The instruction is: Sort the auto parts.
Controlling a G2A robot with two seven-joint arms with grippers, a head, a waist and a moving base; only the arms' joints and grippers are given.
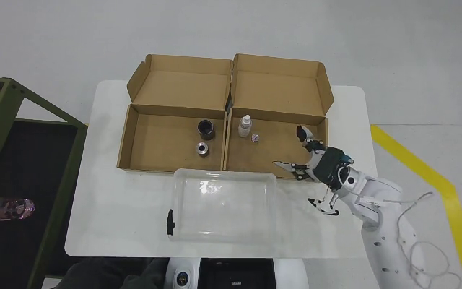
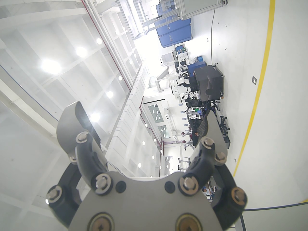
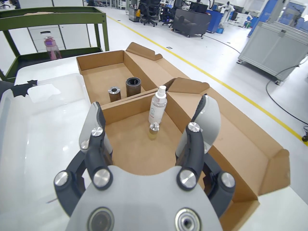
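Two open cardboard boxes stand side by side on the white table. The left box holds a tall dark cylinder and a shorter metal one. In the right box stand a white spray bottle and a small brass-coloured part. My right gripper hovers open over the right box's near end, with nothing between its fingers. My left gripper is open and empty, pointing across the hall and slightly up.
A clear plastic tray lies in front of the boxes, with a black scrap on its rim. A green cart with a pink bottle stands left of the table.
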